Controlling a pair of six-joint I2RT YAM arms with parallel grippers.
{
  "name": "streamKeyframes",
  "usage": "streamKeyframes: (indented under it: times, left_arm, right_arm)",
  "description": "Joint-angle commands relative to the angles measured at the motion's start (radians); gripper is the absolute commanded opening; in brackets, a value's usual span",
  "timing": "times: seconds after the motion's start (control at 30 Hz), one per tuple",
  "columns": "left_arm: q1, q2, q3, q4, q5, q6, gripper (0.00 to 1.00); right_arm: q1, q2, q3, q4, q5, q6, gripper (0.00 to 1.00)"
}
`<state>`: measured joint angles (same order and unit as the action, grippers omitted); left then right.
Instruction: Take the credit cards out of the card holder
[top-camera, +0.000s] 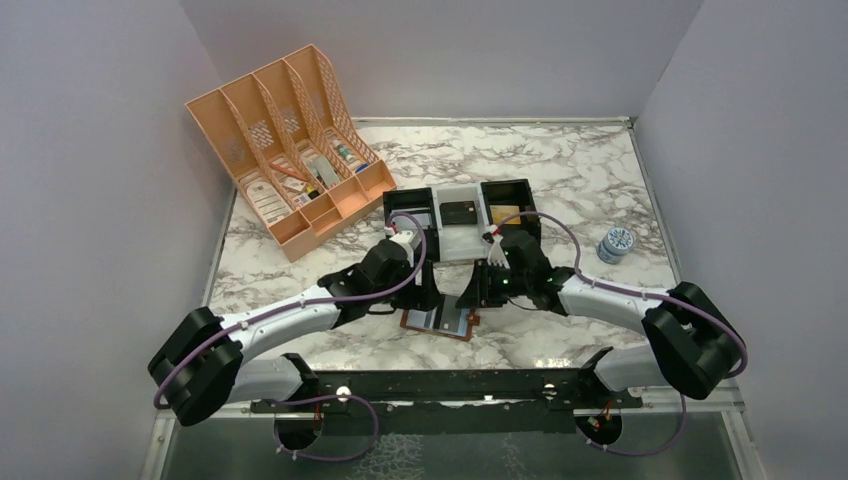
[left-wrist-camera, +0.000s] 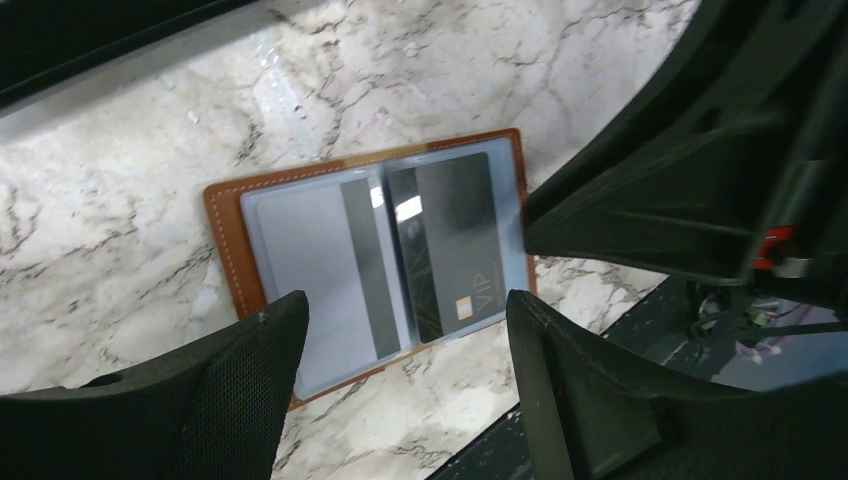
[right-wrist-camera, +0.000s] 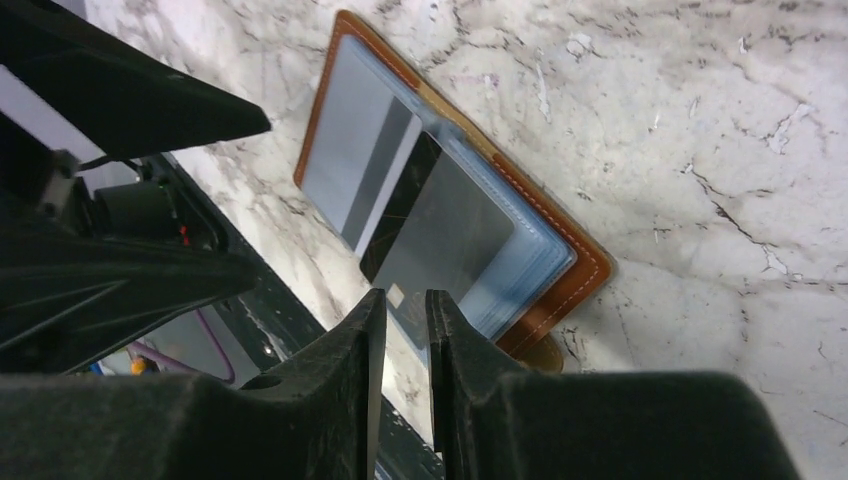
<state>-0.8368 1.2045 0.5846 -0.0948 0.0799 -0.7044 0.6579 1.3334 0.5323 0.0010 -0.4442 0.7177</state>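
Left claw (left-wrist-camera: 400, 385) hangs wide open with nothing in it, right above the card holder (left-wrist-camera: 380, 250). From this wrist the holder lies spread flat, leather side down. A grey card (left-wrist-camera: 310, 260) with a dark stripe sits in 1 pocket and a dark card (left-wrist-camera: 450, 240) marked VIP in the other. My advice is to lower this claw onto the grey-card half, or onto the bare leather rim, and press. A light wallet on polished stone will likely slide with any pull.

From the right wrist, the right claw (right-wrist-camera: 405, 325) has its jaws drawn in to a narrow slot. The chip end of the dark card lies inside its pocket, short of that slot. The card is not pinched. The bite should take the card alone, not the clear pocket film beside it. Draw it straight along the card's length, low and level, so it does not bind in the pocket.

From the top, both arms meet over the holder, which lies on the bench (top-camera: 600, 180) close to its near edge. Pulling toward that edge risks dropping the card off it.
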Motion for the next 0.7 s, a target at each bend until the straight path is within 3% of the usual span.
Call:
streamKeyframes:
  times: [0.0, 0.27, 0.67]
  left_arm:
    - [0.023, 0.028, -0.011, 0.12, 0.112, 0.0, 0.75]
    - [0.024, 0.158, -0.003, 0.212, 0.214, -0.005, 0.6]
    - [0.024, 0.26, -0.028, 0.277, 0.244, -0.032, 0.38]
  right_arm:
    - [0.009, 0.054, -0.002, 0.003, -0.005, -0.007, 0.21]
    - [0.008, 0.092, -0.036, -0.044, 0.19, 0.019, 0.15]
    - [0.008, 0.118, -0.033, -0.038, 0.186, 0.012, 0.13]
